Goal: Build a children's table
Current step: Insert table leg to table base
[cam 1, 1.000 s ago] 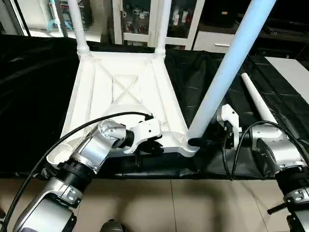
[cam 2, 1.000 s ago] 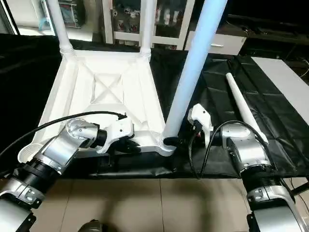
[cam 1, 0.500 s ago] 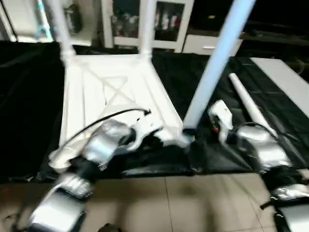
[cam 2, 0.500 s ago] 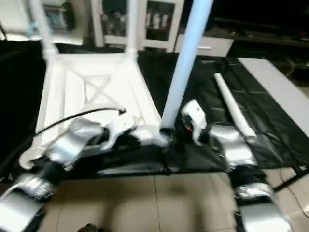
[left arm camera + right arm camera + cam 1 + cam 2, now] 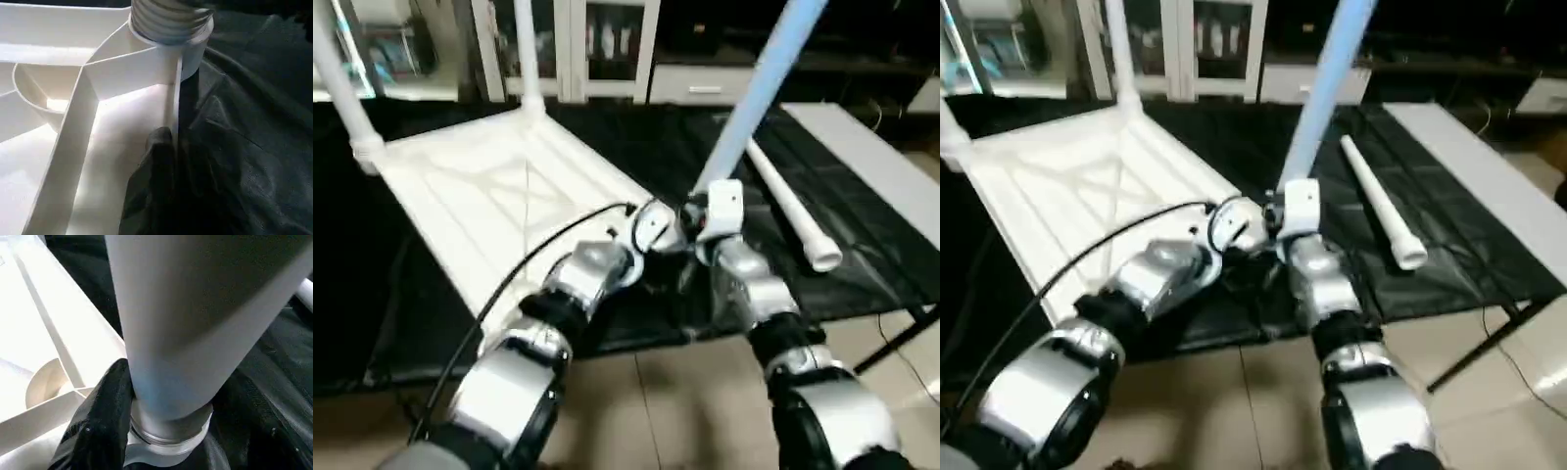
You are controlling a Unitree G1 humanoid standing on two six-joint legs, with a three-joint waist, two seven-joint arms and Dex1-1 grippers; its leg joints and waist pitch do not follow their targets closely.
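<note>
Both arms swung inward, tabletop (image 5: 480, 211) rotated. Left gripper (image 5: 166, 147) pinches its rim; right gripper (image 5: 127, 401) clasps third leg (image 5: 754, 93) at corner socket. Fourth leg (image 5: 783, 206) lies loose on the mat.

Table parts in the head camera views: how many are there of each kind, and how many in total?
White plastic rectangular tabletop, underside up: 1
White tube legs standing in corner sockets: 3
White tube leg lying loose on the black cloth: 1
Total: 5
</note>
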